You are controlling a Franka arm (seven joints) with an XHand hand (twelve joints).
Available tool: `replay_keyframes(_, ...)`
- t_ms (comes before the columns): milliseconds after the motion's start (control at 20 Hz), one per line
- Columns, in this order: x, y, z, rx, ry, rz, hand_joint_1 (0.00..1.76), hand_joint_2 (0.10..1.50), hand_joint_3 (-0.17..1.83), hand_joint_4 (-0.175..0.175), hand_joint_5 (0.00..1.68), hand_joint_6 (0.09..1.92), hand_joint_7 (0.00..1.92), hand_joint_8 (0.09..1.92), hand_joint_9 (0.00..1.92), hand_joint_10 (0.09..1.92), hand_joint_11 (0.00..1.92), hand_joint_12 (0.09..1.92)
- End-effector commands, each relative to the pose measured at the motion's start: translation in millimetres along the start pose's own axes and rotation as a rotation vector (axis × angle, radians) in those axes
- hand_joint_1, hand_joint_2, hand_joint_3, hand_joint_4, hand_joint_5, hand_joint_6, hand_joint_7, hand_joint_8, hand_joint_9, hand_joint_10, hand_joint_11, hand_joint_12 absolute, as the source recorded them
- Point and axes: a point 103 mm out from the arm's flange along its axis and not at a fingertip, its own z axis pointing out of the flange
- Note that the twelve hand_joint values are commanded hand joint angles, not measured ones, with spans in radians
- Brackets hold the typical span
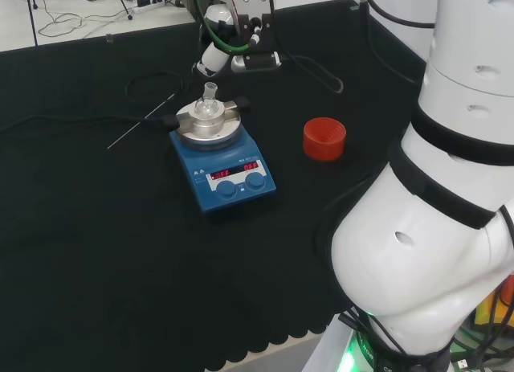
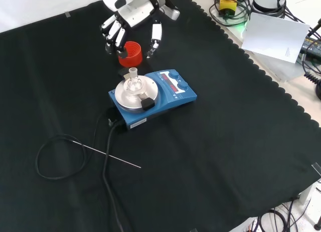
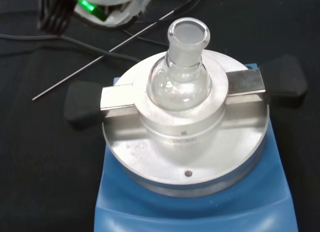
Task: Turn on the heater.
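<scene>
Lying nearest the camera in the front view, a black cable [image 2: 59,157] loops on the black cloth [image 2: 215,157], and a thin metal rod [image 2: 106,155] rests across it just past the loop. Beyond them, near the middle of the cloth, stands the heater [image 2: 150,97], a blue box with two knobs [image 2: 176,81] and lit red displays on the sloped face turned toward the view's right. On its round metal plate [image 2: 125,97] sits a metal block with black handles [image 3: 83,100], and a small clear round-bottomed flask [image 3: 181,71] is seated upright in that block, its open neck pointing up. Just behind the heater stands a red ribbed ring [image 2: 130,50], apart from it. High above the heater hovers the hand [image 2: 131,17], its fingers [image 2: 114,32] hanging down, relaxed and spread, with nothing in them and touching neither the ring nor the heater. In the head view the ring [image 1: 324,138] stands to the right of the heater [image 1: 223,161].
</scene>
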Motion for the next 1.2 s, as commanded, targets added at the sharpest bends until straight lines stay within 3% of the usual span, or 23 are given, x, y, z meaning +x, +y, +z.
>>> replay_keyframes(50, 4.2, -9.5, 1.0, -0.014, -0.004, 0.001, 0.85, 0.64, 0.54, -0.016, 0.6, 0.76, 0.25, 0.71, 0.45, 0.68, 0.04, 1.43)
replay_keyframes(150, 2.6, -22.8, 3.7, -0.026, 0.001, 0.002, 0.85, 0.64, 0.54, -0.016, 0.59, 0.76, 0.25, 0.71, 0.45, 0.68, 0.04, 1.43)
replay_keyframes(500, -5.5, -67.3, 18.6, 0.015, -0.01, 0.036, 0.85, 0.65, 0.55, -0.023, 0.53, 0.74, 0.31, 0.72, 0.51, 0.68, 0.14, 1.4)
replay_keyframes(700, -8.1, -88.1, 25.5, 0.039, -0.03, 0.037, 0.87, 0.65, 0.57, -0.031, 0.5, 0.72, 0.51, 0.74, 0.73, 0.64, 0.33, 1.34)
replay_keyframes(900, -11.9, -100.4, 37.0, 0.071, -0.03, 0.036, 0.94, 0.67, 0.62, -0.049, 0.52, 0.72, 0.87, 0.81, 1.06, 0.64, 0.58, 1.26)
replay_keyframes(1000, -12.4, -105.0, 44.0, 0.084, -0.035, 0.032, 1.0, 0.7, 0.64, -0.084, 0.53, 0.73, 1.11, 0.95, 1.29, 0.75, 0.88, 1.11)
replay_keyframes(1100, -12.6, -108.5, 51.0, 0.108, -0.04, 0.024, 1.06, 0.74, 0.64, -0.121, 0.56, 0.74, 1.32, 1.19, 1.47, 1.02, 1.25, 0.95)
replay_keyframes(1200, -8.1, -110.7, 58.4, 0.151, -0.047, 0.015, 1.11, 0.77, 0.64, -0.135, 0.59, 0.75, 1.45, 1.41, 1.59, 1.32, 1.44, 0.93)
